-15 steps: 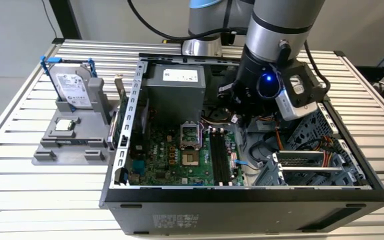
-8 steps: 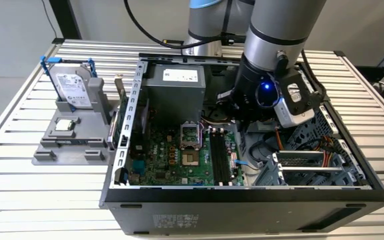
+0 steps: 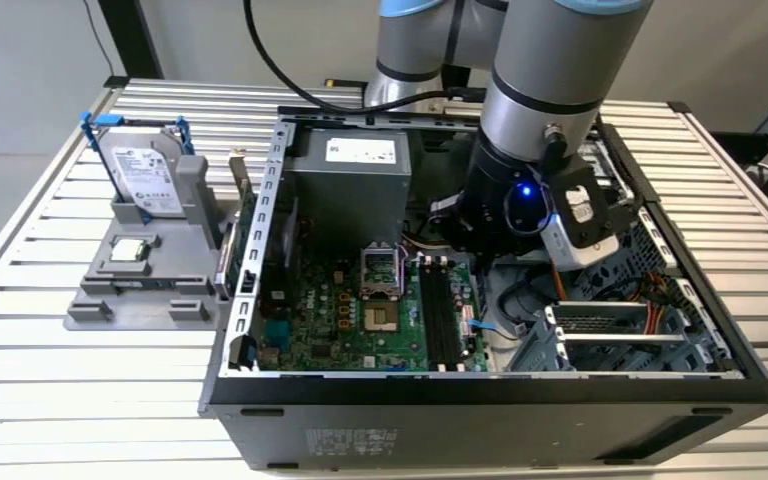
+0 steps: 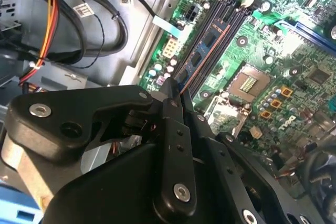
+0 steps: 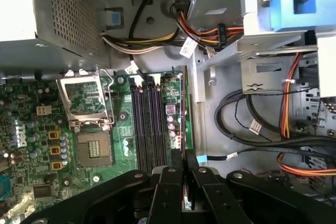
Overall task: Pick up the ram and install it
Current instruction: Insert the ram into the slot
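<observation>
Metal slatted table (image 3: 64,400) carried the open black computer case (image 3: 491,415); green motherboard (image 5: 123,114) lay exposed inside. In the first wrist view the gripper (image 5: 184,156) was clamped on the ram (image 5: 186,108), held edge-on just beside the black memory slots (image 5: 148,124); contact with a slot could not be told.

I see a green motherboard (image 5: 121,148) with orange squares, black memory slots (image 5: 148,124), my black gripper (image 5: 184,157), the blue ram (image 5: 185,108), orange, yellow and red wires (image 5: 202,26), a blue bracket (image 5: 325,3), a dark grey case (image 3: 491,435), a striped silver worktop (image 3: 77,400)
</observation>
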